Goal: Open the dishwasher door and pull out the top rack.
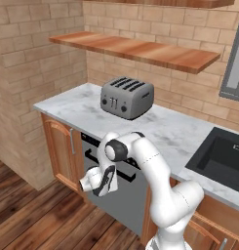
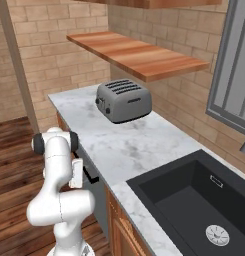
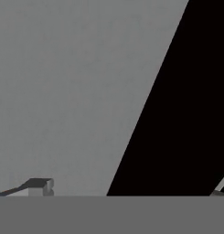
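Nearest to us, the white arm rises from its base, bends at a dark elbow joint and folds down so the gripper (image 1: 94, 184) hangs low in front of the dishwasher door (image 1: 126, 197), just below the long black bar handle (image 1: 123, 171). In the right base view the hand (image 2: 76, 173) sits just beside the near end of that handle (image 2: 90, 175). In the hand view we see one dark finger tip (image 3: 38, 185) at the lower left against flat grey metal, with a broad black band slanting across on the right; we cannot tell whether the jaws are apart or together. The dishwasher door is a wide flat grey panel, standing upright and closed under the tabletop (image 1: 169, 132), between wooden cabinet doors (image 1: 60, 149). Its handle runs horizontally along the cabinet front, beneath a dark control strip at the top edge. Farther back, on the marble tabletop, a grey four-slot toaster (image 1: 127, 97) stands, and a black sink (image 2: 194, 205) is set into the tabletop to the right. Beyond them a wooden shelf (image 1: 135, 50) hangs on the brick wall.
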